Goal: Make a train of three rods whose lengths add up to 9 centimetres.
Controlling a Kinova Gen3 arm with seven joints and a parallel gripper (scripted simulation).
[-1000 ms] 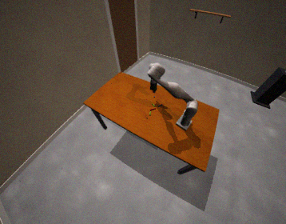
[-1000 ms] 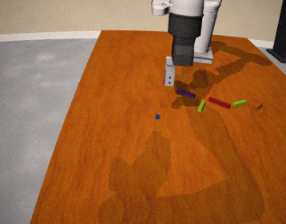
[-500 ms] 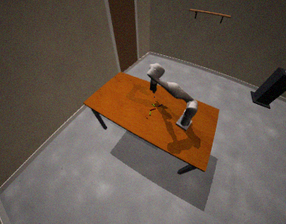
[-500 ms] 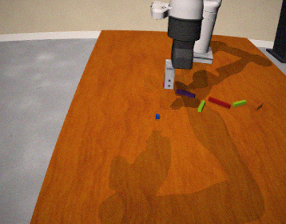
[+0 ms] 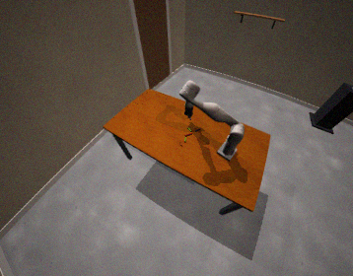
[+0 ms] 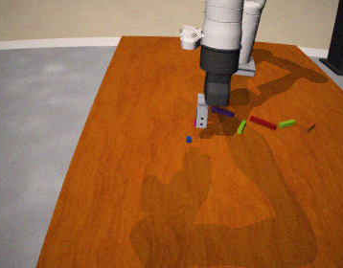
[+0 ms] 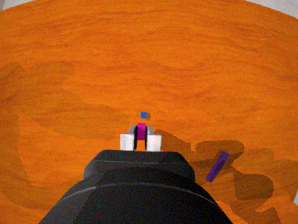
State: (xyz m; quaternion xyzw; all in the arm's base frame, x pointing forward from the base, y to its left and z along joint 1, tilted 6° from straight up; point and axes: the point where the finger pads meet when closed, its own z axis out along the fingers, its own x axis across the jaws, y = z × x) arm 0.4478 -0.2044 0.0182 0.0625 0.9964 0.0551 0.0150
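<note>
Low over the orange table, the gripper is clamped on the magenta rod, which is pinched level between its two pale fingers, close to the wood. Taking that gripper as my landmark: the small blue rod lies nearest to me, just in front of it and a little to its left, apart from the fingers. Just behind and to the right of the gripper lies the purple rod, flat on the table. To its right sits a lime rod, then the red rod, then a second lime rod, and farthest out a short orange rod. Beyond the gripper, the arm's grey base rests on the table.
</note>
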